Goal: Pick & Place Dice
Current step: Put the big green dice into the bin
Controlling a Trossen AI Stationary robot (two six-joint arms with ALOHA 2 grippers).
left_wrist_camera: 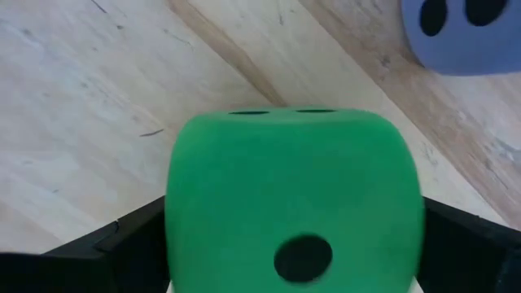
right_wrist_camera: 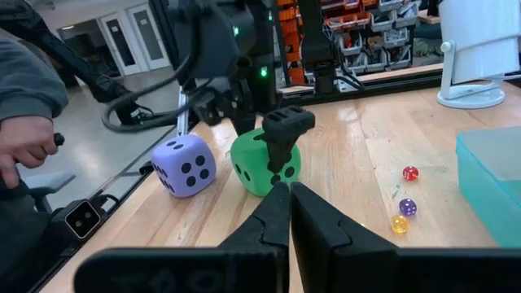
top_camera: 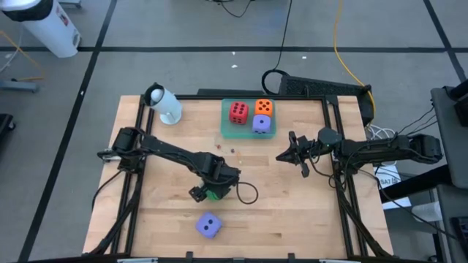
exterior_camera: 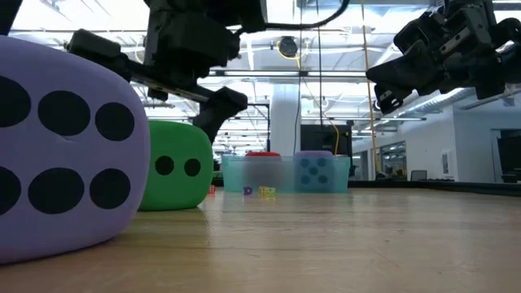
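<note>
Spanning a pale wood-grain table (top_camera: 292,212), the left gripper (top_camera: 212,191) is open around a soft green die (top_camera: 213,193); right gripper (top_camera: 291,151) clenched.

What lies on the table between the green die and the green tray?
Three tiny dice, red, purple and yellow, lie on bare wood between the green die and the tray, clearest in the right wrist view.

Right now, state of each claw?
Left claw: around the green die, die on the table, grip not confirmed.
Right claw: shut, empty, raised.
</note>
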